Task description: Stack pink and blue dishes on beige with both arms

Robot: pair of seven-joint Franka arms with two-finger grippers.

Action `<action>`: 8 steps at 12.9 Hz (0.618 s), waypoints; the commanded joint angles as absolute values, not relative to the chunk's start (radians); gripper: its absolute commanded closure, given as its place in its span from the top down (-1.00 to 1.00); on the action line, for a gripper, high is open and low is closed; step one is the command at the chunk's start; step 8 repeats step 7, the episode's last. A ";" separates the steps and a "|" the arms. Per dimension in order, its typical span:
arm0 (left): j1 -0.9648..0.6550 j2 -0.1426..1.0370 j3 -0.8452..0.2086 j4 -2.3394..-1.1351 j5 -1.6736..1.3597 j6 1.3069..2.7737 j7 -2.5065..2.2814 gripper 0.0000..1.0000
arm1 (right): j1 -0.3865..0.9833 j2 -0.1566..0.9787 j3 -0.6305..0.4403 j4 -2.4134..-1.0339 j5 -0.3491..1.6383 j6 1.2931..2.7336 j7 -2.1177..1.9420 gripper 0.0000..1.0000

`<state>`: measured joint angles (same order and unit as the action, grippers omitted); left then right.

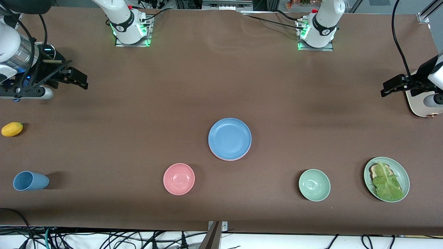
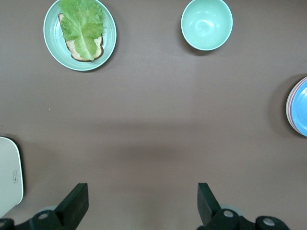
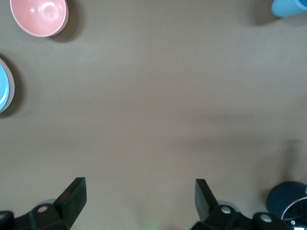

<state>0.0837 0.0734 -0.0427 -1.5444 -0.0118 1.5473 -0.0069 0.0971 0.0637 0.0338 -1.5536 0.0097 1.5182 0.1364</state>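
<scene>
Front view is showing the blue plate (image 1: 229, 138) sitting on top of a stack mid-table, with a sliver of the pink plate (image 1: 221, 157) peeking out under its edge; from the left wrist view I'm catching a pale rim under those too, but I can't tell for sure it's the beige one. My left gripper (image 2: 143, 203) is hanging over bare table at the left arm's end, fingers spread wide and holding nothing. My right gripper (image 3: 140, 201) is doing the same at the right arm's end, wide open and empty. The left arm is just waiting, the right arm is moving. Container-wise: the pink bowl (image 1: 179, 178) and the green bowl (image 1: 314, 185) are both empty, the green plate (image 1: 386, 179) is carrying bread with a lettuce leaf (image 1: 387, 181) on it, and the blue cup (image 1: 30, 181) is standing upright. A yellow lemon (image 1: 12, 129) is sitting near the right arm's end.
</scene>
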 commanded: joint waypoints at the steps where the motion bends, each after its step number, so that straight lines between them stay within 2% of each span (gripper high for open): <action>1: 0.080 0.083 -0.040 -1.519 -0.031 1.543 0.017 1.00 | 0.092 0.048 0.043 -1.542 0.029 1.486 0.129 1.00; 8: 0.087 0.077 -0.049 -1.517 -0.031 1.542 0.015 1.00 | 0.092 0.048 0.043 -1.499 0.028 1.445 0.123 1.00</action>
